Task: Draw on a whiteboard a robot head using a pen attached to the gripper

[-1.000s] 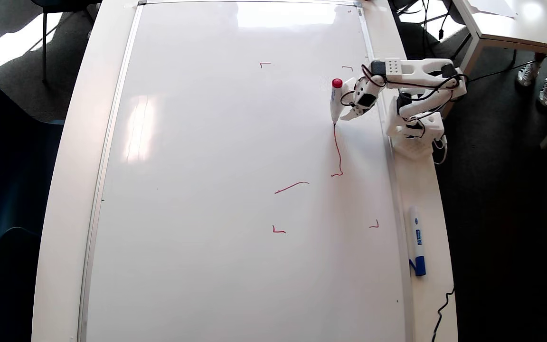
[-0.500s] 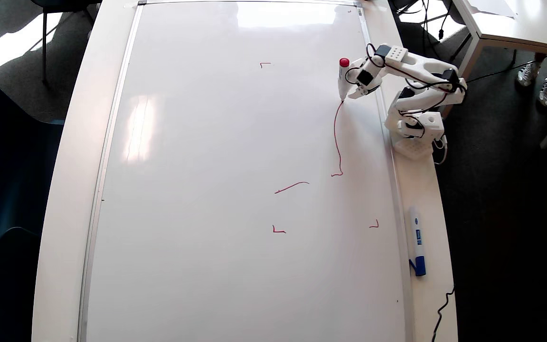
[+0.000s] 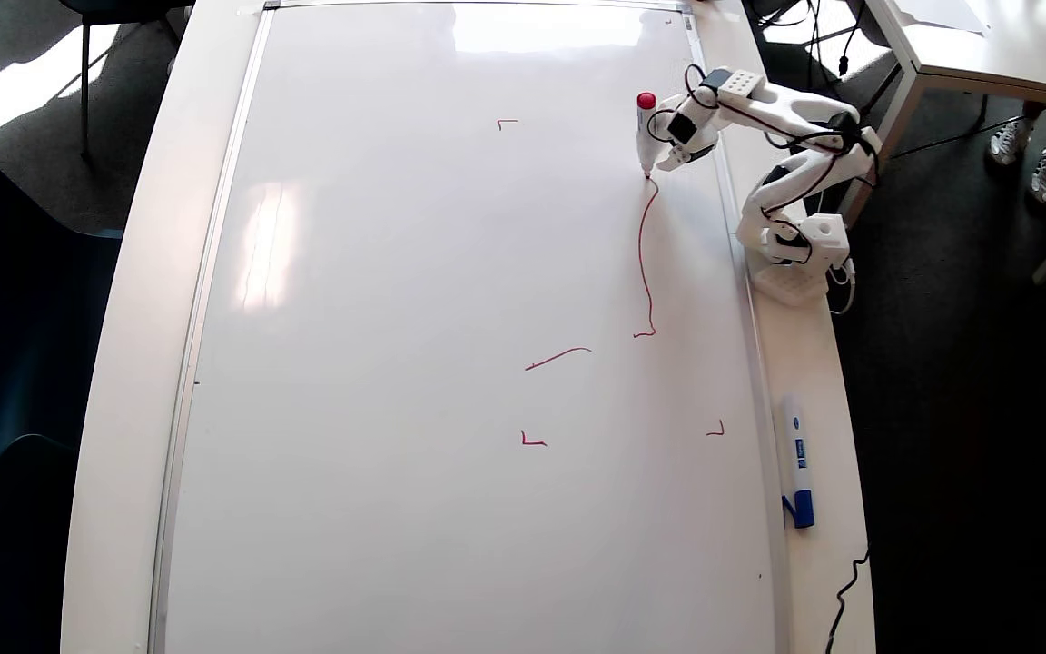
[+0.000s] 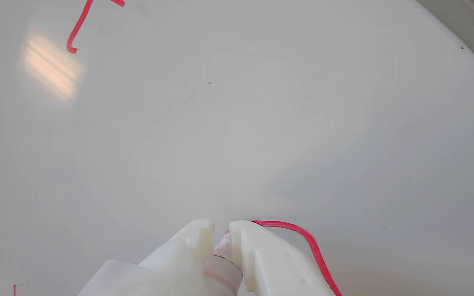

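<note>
- Red line work, the unfinished robot head (image 3: pixel 643 259), runs up the right part of the whiteboard (image 3: pixel 414 363) to the pen (image 3: pixel 644 136) tip.
- The gripper (image 4: pixel 221 230) is clamped on the pen barrel.
- Best practice, I judge: steady light tip pressure, constant speed, and a clean corner turn near the upper-right red corner mark.

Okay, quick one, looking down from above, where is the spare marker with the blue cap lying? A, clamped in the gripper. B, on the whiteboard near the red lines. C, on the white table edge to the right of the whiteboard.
C: the blue-capped marker lies on the table rim right of the whiteboard, while the gripper holds the red-ended pen.
</note>
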Motion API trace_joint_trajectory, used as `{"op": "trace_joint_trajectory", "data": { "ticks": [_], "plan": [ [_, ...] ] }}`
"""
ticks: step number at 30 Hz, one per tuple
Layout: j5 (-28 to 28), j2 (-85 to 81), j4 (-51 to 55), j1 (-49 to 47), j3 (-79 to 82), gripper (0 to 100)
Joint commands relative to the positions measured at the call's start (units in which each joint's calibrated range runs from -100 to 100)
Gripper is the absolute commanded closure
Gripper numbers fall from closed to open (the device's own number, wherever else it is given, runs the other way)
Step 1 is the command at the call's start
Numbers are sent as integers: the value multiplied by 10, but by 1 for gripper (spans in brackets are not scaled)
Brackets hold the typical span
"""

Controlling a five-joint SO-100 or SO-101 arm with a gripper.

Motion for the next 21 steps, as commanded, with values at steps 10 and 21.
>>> {"op": "trace_joint_trajectory", "data": {
  "ticks": [10, 21],
  "plan": [
    [-38, 160, -4, -79, -197, 99],
    [-81, 341, -4, -144, -429, 99]
  ]
}}
